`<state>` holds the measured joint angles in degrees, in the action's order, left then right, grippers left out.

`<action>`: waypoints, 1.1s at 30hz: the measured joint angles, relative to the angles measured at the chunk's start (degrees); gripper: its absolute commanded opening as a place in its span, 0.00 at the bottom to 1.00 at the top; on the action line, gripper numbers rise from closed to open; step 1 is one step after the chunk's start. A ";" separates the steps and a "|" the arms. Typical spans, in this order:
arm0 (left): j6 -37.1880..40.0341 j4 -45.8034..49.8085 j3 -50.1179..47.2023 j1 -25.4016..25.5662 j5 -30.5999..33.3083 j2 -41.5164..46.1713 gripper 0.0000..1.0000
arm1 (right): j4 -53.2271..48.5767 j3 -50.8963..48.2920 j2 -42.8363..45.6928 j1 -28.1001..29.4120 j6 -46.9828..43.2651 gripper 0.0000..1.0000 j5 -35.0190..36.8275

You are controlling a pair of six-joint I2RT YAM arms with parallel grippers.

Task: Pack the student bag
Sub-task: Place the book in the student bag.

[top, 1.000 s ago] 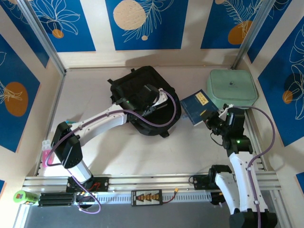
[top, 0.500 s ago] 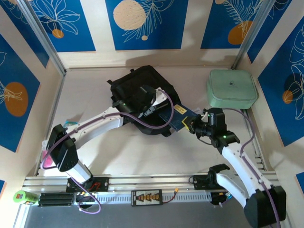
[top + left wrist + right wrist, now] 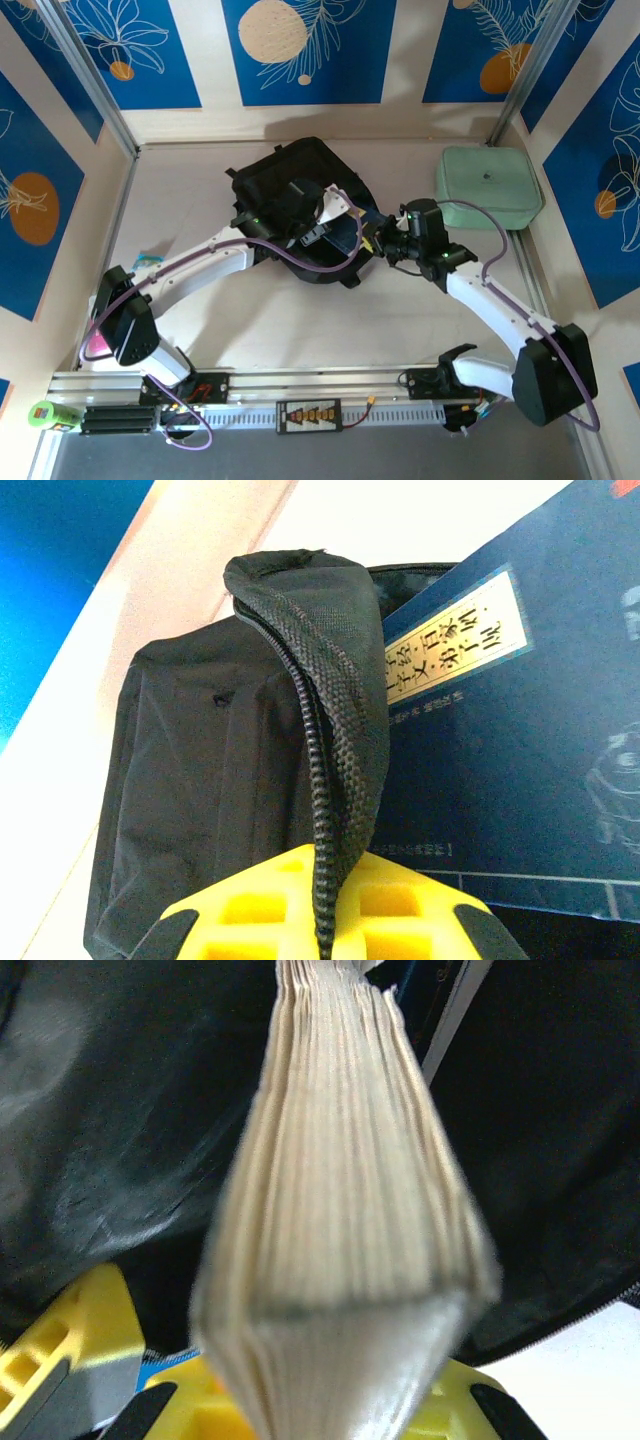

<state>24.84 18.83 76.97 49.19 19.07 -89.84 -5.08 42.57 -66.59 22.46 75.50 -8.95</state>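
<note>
The student bag [image 3: 285,185], a large black backpack, lies in the middle of the table. My left gripper [image 3: 322,226] is shut on the zippered edge of its flap [image 3: 322,710] and holds that edge lifted, so the opening gapes toward the right. My right gripper [image 3: 388,243] is shut on a dark blue book [image 3: 352,238] with a pale title label [image 3: 455,640]. The book's far end sits in the bag's opening, under the raised flap. In the right wrist view the book's page edges [image 3: 340,1190] fan out from my right gripper [image 3: 330,1415], with black bag fabric [image 3: 110,1110] around them.
A pale mint-green zip case [image 3: 490,185] rests at the back right. A pink item [image 3: 97,335] and a small teal thing [image 3: 146,258] lie by the left wall. A green object [image 3: 48,412] sits at the front left rail. Walls enclose the table.
My right arm has swung left with the book, from beside the mint case to the bag's opening. My left gripper kept its hold on the flap and shifted slightly.
</note>
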 measured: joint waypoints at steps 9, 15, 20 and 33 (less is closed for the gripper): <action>-0.44 -0.46 -0.81 -0.02 -0.98 0.52 0.00 | 0.22 1.73 -7.89 0.79 1.09 0.04 3.23; -0.61 -0.85 -0.85 -0.02 -1.68 0.70 0.00 | 5.03 4.59 -15.91 0.85 1.11 0.03 2.93; -0.98 -1.31 -0.98 -0.15 -3.93 1.18 0.00 | 9.44 8.87 -23.06 1.09 1.53 0.02 3.48; -2.56 -1.62 -0.96 -0.44 -7.43 1.27 0.00 | 22.77 12.13 -36.39 2.19 1.88 0.04 3.43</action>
<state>22.28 17.21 76.01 48.75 11.64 -88.58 17.69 54.70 -102.98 24.64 77.38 -5.52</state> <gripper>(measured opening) 0.071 0.135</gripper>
